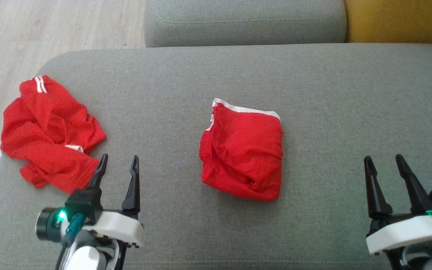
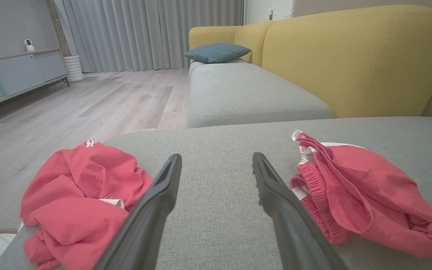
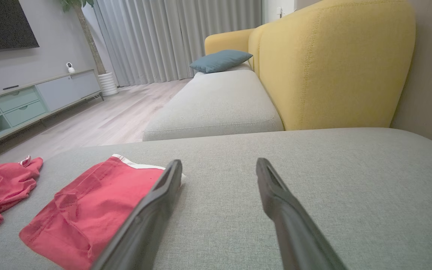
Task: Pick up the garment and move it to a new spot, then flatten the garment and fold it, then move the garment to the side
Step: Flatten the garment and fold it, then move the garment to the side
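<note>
Though (loosely) compact, garment (image 1: 242,150) on cushion (image 1: 332,112)

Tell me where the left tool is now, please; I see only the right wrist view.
Observer: In the head view the left tool hovers open beside the crumpled red garment, at its near right corner.
Operator: Does it hold some cloth?
Observer: No. The left wrist view shows bare grey seat cushion between its fingers.
Operator: And the other garment, near my tool?
Observer: The folded red shorts lie between the left tool and the right tool, touching neither.
</note>
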Motion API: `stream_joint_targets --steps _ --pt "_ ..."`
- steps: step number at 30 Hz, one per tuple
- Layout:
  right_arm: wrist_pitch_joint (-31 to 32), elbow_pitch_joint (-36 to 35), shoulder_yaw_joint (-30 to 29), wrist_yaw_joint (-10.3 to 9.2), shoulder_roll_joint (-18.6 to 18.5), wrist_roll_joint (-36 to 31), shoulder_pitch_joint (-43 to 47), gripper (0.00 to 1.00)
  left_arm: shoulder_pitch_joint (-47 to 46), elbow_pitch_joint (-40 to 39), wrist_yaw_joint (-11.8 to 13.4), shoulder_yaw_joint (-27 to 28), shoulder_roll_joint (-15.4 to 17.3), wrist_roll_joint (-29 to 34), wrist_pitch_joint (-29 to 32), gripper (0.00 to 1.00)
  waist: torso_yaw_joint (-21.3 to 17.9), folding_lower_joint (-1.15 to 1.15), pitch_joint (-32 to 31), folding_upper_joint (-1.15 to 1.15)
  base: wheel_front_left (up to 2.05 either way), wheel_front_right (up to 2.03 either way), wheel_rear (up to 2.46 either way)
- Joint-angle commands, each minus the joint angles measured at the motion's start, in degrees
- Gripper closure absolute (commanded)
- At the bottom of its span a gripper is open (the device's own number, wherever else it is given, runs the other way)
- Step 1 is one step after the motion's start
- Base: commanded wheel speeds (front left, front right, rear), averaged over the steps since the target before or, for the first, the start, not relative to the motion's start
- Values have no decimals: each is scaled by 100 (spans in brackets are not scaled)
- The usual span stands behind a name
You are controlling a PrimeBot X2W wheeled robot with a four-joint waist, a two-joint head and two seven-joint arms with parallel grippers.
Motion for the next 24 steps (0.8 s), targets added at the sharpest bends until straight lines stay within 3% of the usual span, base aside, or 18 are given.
stream_joint_targets --steps 1,24 --pt "4 -242 90 42 -25 -45 -127 0 -204 -205 38 195 101 10 14 0 1 0 -3 0 0 0 0" --pt "64 -193 44 42 53 -55 -160 0 -314 -282 124 81 209 27 18 0 3 0 57 0 0 0 0"
